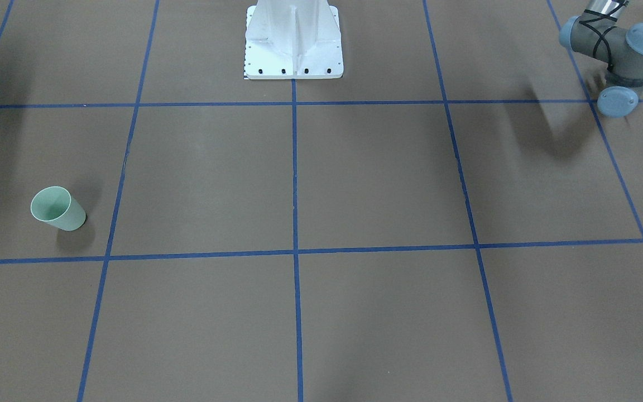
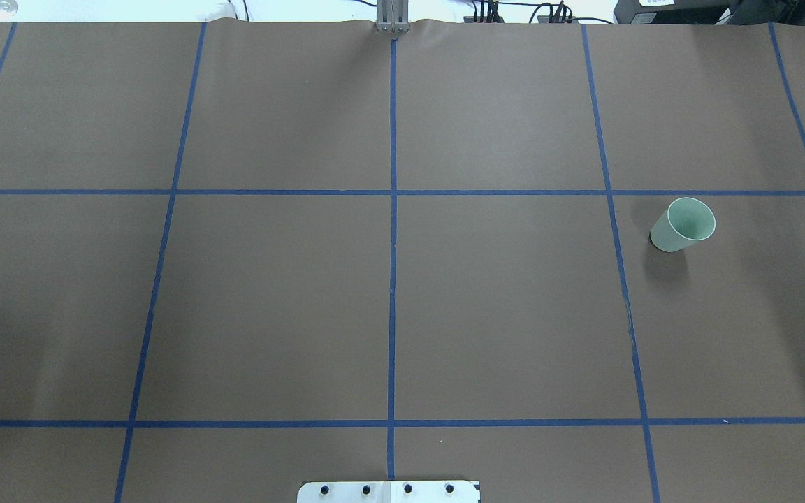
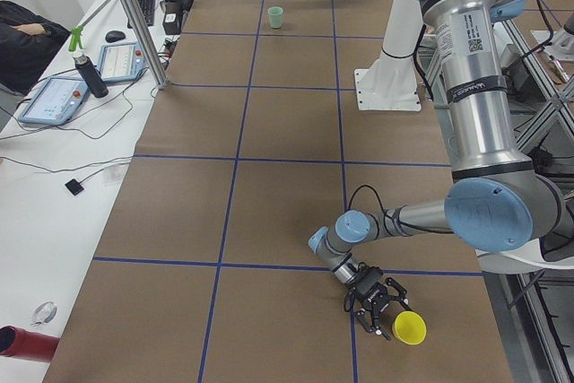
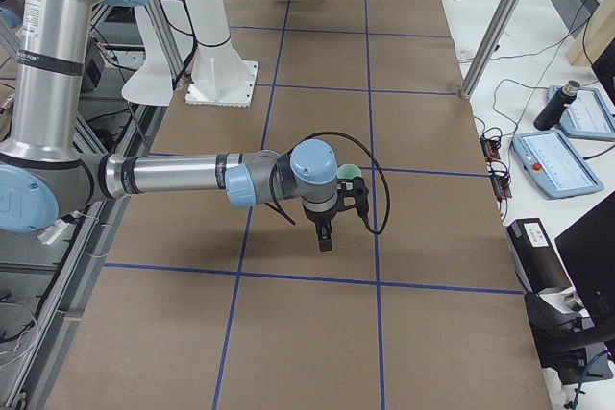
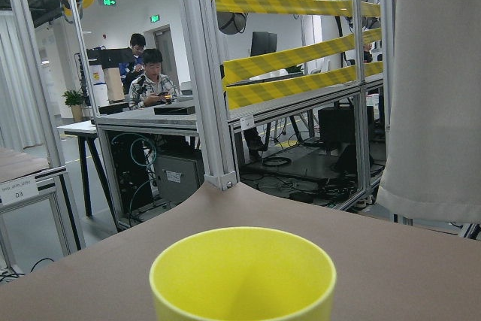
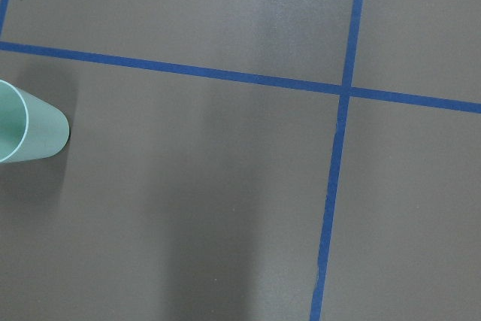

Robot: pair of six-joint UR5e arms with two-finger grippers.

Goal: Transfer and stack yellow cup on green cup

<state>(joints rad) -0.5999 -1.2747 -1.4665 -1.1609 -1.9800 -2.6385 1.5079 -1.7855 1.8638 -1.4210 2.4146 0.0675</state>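
Two cups stand upright on the worktop (image 2: pixel 270 300), well apart from each other. The yellow cup (image 3: pixel 410 327) is just ahead of the left jaws, which sit low over the worktop at the end of the left arm (image 3: pixel 484 87) and point toward it. In the left wrist view its open rim fills the bottom middle, and no fingers show there. The left jaws are wide open; I cannot tell whether they are touching the cup. The green cup (image 2: pixel 682 225) is far from the left jaws and near the right jaws, off to one side of them and not beneath. In the right wrist view it is cut by the left edge, and in the right-end view it shows partly behind the wrist. The right arm (image 4: pixel 183 175) stretches level over the worktop with its jaws hanging downward above the surface. The right jaws stand wide open. Blue tape lines (image 2: pixel 392 279) divide the brown surface into squares, and the white base (image 1: pixel 293 44) stands at the robot's edge. Two people (image 5: pixel 150 73) sit at a bench beyond the yellow cup.
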